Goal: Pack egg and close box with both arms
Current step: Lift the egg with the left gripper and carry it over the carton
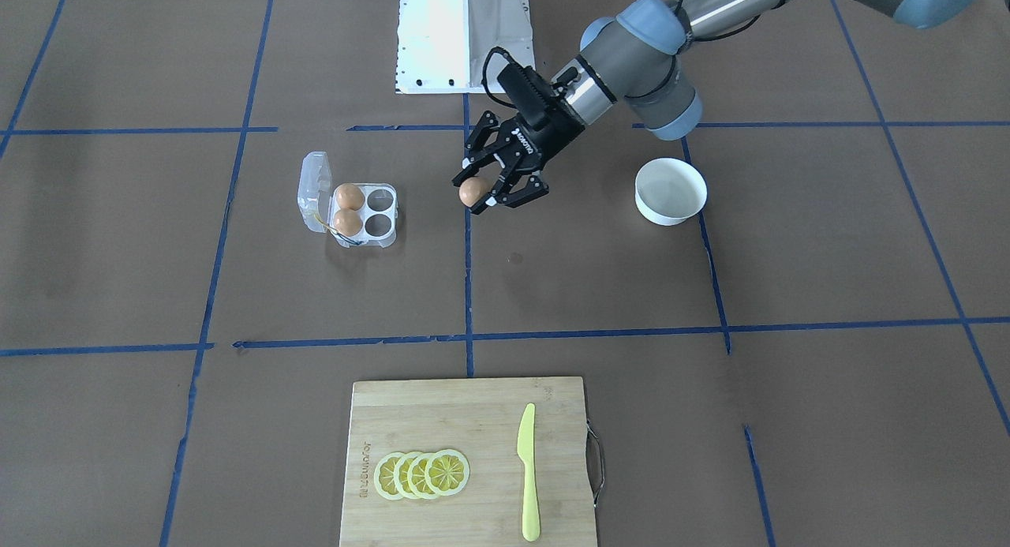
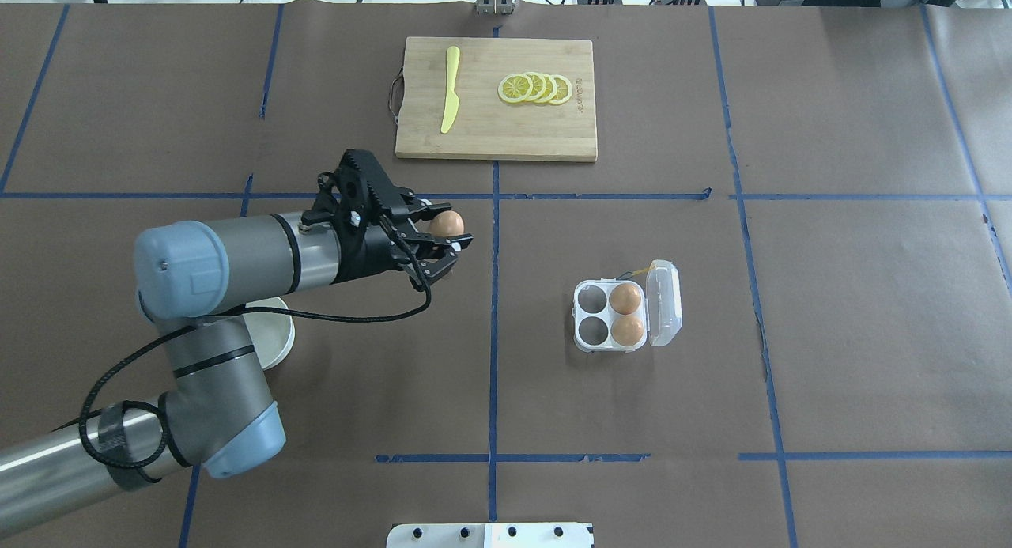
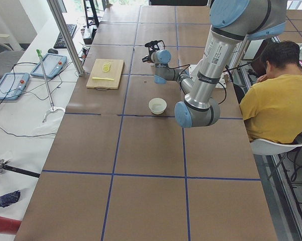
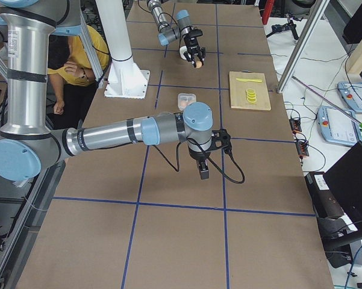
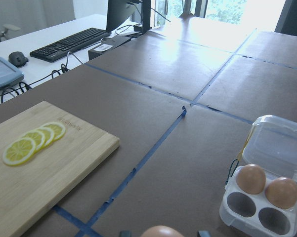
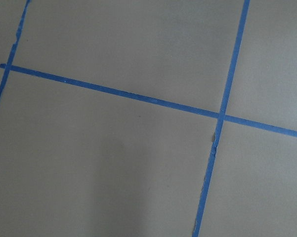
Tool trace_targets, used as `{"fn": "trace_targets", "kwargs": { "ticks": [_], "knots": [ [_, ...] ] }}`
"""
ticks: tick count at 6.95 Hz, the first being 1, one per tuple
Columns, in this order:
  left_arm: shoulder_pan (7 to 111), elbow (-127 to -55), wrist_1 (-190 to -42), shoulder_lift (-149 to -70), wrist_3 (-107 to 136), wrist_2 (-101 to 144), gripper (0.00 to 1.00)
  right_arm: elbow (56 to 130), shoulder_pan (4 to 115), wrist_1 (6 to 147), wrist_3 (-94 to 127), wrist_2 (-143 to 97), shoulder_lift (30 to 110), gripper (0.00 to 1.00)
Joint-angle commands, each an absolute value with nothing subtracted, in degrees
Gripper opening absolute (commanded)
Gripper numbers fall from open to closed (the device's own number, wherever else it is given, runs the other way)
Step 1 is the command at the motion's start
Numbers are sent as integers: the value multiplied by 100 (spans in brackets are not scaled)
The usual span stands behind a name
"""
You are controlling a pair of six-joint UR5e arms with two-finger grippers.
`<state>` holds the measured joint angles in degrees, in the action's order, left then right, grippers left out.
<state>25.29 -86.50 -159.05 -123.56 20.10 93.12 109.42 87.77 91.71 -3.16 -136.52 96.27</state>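
My left gripper (image 1: 481,200) is shut on the egg (image 1: 474,190) and holds it above the table, between the white bowl and the box. The egg also shows in the overhead view (image 2: 447,222) and at the bottom edge of the left wrist view (image 5: 160,231). The box (image 1: 371,212) lies open with its lid (image 1: 314,185) folded back. Two more brown eggs (image 2: 626,298) fill the two cells next to the lid; the other two cells (image 2: 590,312) are empty. My right gripper (image 4: 203,173) hangs over bare table, apart from the box; I cannot tell whether it is open or shut.
A white bowl (image 1: 671,190) stands on the left arm's side, partly under that arm in the overhead view. A wooden cutting board (image 1: 465,421) with lemon slices (image 1: 422,474) and a yellow knife (image 1: 528,472) lies at the far side. The white robot base (image 1: 464,34) is behind.
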Motion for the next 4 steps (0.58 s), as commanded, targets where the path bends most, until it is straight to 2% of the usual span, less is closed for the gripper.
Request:
{"fn": "trace_targets", "kwargs": {
  "ticks": [1, 3, 4],
  "knots": [
    [1981, -7693, -16312, -13128, 1942, 8793, 0, 10934, 8798, 9167, -316, -13649, 9633, 100],
    [1697, -7042, -16312, -13718, 1951, 8526, 0, 10934, 8859, 9167, -325, -13641, 9642, 100],
    [1670, -6866, -16312, -13833, 1951, 8517, 7, 10934, 8885, 9167, -325, -13641, 9650, 100]
  ]
}}
